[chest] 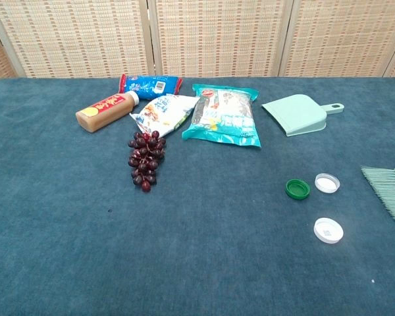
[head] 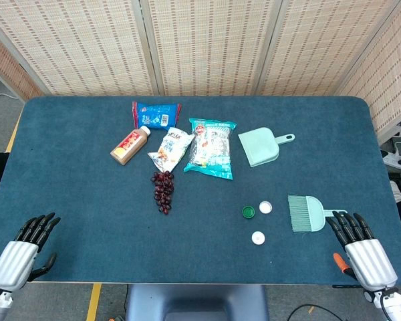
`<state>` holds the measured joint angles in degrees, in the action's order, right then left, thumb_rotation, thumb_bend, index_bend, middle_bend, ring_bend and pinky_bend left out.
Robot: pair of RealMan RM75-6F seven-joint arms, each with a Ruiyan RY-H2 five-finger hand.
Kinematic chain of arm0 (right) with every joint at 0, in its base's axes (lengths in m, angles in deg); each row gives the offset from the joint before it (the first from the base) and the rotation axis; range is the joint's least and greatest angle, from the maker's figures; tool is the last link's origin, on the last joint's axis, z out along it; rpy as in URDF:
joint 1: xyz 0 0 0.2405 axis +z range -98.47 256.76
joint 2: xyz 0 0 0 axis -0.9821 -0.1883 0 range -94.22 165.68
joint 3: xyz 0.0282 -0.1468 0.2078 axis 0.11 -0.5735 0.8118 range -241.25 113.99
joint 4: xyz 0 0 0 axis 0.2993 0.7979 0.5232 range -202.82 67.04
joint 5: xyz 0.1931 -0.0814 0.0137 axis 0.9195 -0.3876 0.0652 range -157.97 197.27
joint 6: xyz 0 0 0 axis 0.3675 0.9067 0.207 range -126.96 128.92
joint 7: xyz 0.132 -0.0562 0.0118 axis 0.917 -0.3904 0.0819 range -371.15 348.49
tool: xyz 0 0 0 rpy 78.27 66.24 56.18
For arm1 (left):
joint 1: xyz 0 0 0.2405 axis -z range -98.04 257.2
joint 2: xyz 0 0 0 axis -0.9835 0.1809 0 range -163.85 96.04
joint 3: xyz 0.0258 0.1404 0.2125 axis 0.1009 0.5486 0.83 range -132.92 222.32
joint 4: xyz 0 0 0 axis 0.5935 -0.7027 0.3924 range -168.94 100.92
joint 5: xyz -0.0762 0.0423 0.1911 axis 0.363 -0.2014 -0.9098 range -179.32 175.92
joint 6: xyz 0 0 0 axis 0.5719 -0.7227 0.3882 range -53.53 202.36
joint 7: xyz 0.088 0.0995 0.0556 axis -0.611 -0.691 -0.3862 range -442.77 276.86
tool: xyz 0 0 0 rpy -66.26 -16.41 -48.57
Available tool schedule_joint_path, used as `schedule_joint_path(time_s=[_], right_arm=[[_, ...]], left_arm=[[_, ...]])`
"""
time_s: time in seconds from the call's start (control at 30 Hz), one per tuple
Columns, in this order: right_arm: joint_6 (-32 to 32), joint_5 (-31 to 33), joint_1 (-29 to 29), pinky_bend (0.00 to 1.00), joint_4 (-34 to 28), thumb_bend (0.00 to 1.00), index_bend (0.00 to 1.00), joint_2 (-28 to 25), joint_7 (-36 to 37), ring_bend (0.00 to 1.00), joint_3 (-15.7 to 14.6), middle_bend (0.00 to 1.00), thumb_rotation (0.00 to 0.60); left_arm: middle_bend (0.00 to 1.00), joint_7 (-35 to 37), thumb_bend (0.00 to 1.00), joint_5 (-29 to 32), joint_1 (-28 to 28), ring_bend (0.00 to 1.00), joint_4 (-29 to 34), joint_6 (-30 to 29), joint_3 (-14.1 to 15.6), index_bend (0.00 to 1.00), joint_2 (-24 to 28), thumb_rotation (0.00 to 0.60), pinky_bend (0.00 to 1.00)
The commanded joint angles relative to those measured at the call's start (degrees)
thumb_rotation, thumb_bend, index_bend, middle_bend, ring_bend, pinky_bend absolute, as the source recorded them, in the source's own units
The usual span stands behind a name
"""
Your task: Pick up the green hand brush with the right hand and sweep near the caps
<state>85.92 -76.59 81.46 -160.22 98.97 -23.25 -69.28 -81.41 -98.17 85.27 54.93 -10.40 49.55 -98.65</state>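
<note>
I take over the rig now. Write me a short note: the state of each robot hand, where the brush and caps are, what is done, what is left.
Left robot hand: open, holds nothing, at the near left table edge.
Right robot hand: open, fingertips close to the brush handle; I cannot tell if they touch it.
Green brush: flat on the table, bristles toward the caps.
Green cap and two white caps: just left of the brush.
Done: nothing yet; the brush is not lifted.
Left: grasp the brush with the right hand, sweep near the caps.
</note>
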Motion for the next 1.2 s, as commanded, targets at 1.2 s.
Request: schedule_joint_path(time_s=[1.2], right_arm=[[-21.0,13.3,12.1,0.0,41.0,0.25,0.34,21.5,5.3,0.0,7.8,0.29,0.6]], left_arm=[[0.0,-9.0,0.43,8.2,3.8,0.0,-0.3,8.2,-3.4,0.0,-4.1,0.6,0.09]])
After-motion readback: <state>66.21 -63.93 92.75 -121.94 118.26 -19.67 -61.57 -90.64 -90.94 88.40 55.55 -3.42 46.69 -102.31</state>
